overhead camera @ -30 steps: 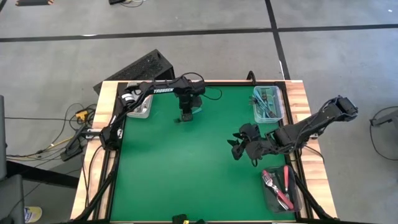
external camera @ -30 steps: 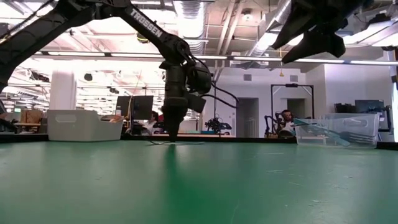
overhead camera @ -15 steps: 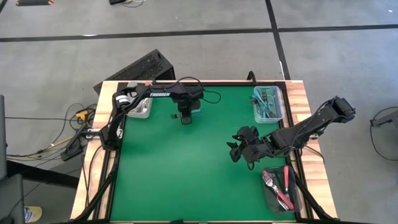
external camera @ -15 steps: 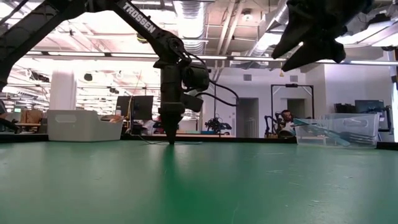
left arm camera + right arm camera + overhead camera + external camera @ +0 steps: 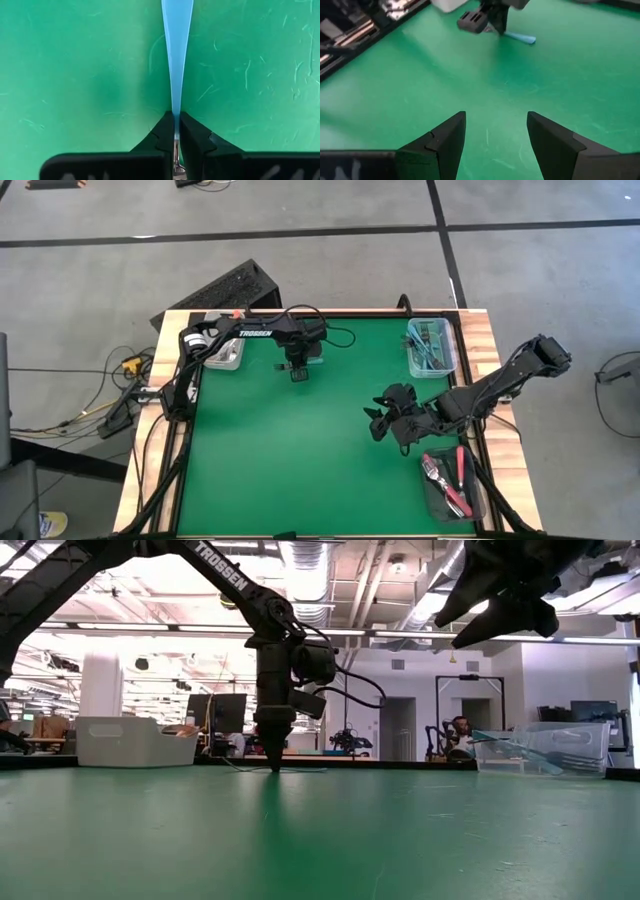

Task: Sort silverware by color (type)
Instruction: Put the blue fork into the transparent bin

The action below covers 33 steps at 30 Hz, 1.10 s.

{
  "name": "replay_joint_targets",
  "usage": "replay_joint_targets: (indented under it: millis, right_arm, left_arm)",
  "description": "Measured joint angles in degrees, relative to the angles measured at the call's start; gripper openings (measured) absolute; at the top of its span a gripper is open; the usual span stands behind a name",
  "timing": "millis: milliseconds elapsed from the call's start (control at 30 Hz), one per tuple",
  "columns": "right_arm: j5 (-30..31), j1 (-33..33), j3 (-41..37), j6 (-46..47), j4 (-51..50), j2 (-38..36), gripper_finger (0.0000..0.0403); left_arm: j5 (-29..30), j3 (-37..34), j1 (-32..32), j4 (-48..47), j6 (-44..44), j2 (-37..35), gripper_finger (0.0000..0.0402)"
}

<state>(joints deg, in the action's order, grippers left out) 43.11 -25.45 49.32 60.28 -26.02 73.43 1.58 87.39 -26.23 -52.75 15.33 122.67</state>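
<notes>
A light blue-handled fork (image 5: 177,45) lies flat on the green table at the far middle. My left gripper (image 5: 297,370) stands over it, pointing down, and is shut on it (image 5: 176,122). The fork's free handle end (image 5: 522,38) sticks out beside that gripper in the right wrist view. My right gripper (image 5: 385,420) hangs open above the table right of centre, with nothing between its fingers (image 5: 496,135). The fork's tines show just left of my left gripper in the high view. My left gripper pinches the fork's handle at its narrow end (image 5: 176,114) between its two fingers, one on each long side. The fingers come from above, pointing down. The fork lies on the table, and its wide handle end points away from the gripper.
A clear bin (image 5: 432,348) with teal forks stands at the far right. A dark bin (image 5: 452,485) with pink-red forks sits at the near right. A pale bin (image 5: 222,352) stands at the far left. Bare green mat fills the table's middle and near left.
My left gripper has come down to the table and shut on the blue fork's handle. The fork has stayed flat on the table. My right gripper has drifted slightly toward the table's near edge, staying open.
</notes>
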Motion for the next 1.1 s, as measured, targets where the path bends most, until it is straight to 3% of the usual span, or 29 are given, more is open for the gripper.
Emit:
replay_joint_targets:
  millis: [167,333,567,867,1100]
  right_arm:
    - [4.18,0.16,0.04,2.40,0.09,1.40,0.0238]
    - [5.72,1.80,-0.04,6.23,0.37,5.45,0.0238]
    - [10.15,1.79,-0.04,8.82,5.95,11.41,0.0238]
    - [13.88,-0.98,0.02,-21.56,28.78,13.11,0.0238]
    - [9.43,-1.66,0.00,-40.28,41.52,12.83,0.0238]
  left_arm:
    - [-1.50,-0.64,1.27,3.15,-1.86,-2.91,0.0001]
    - [-3.13,-3.45,5.43,14.56,-4.67,-11.01,0.0000]
    - [2.09,-17.23,14.57,37.42,-8.08,-22.33,0.0000]
    - [4.22,-33.51,26.47,70.92,-11.34,-31.35,0.0000]
    - [-0.69,-38.58,30.09,84.69,-14.45,-32.71,0.0000]
